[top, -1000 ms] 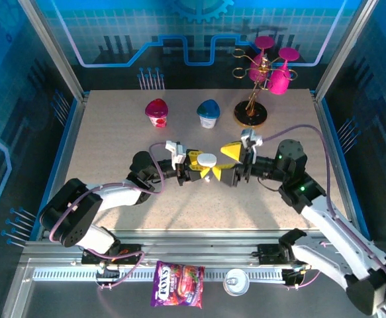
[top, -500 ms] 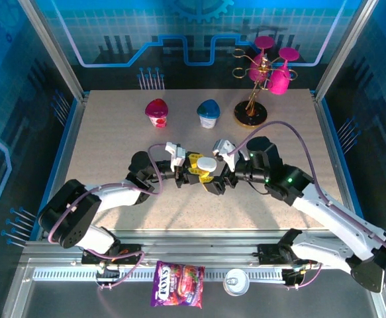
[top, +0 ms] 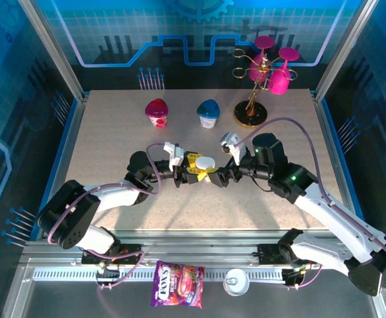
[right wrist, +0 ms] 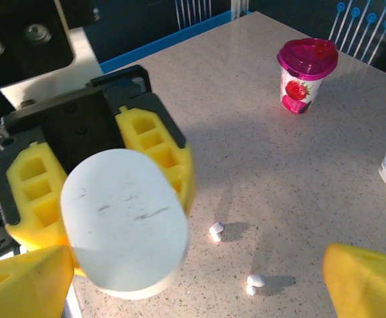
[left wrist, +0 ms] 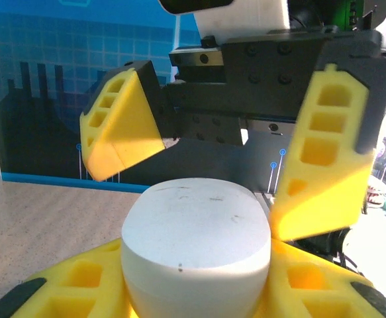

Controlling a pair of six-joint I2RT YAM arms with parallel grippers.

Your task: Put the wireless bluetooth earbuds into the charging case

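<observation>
My left gripper [top: 202,167] clamped the charging case [left wrist: 196,245]; my right gripper [top: 224,173] gaped wide, the case just before it

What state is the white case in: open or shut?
Shut: the case, clamped in the left gripper, shows one smooth closed shell with no lid raised. Two earbuds lie out on the table.

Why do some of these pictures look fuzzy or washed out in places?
Top external: evenly lit and sharp, with soft shadows on the table. Left wrist: the white case is crisp, but the right edge is washed out by glare. Right wrist: the near yellow fingers blur, while the earbuds cast small shadows.
</observation>
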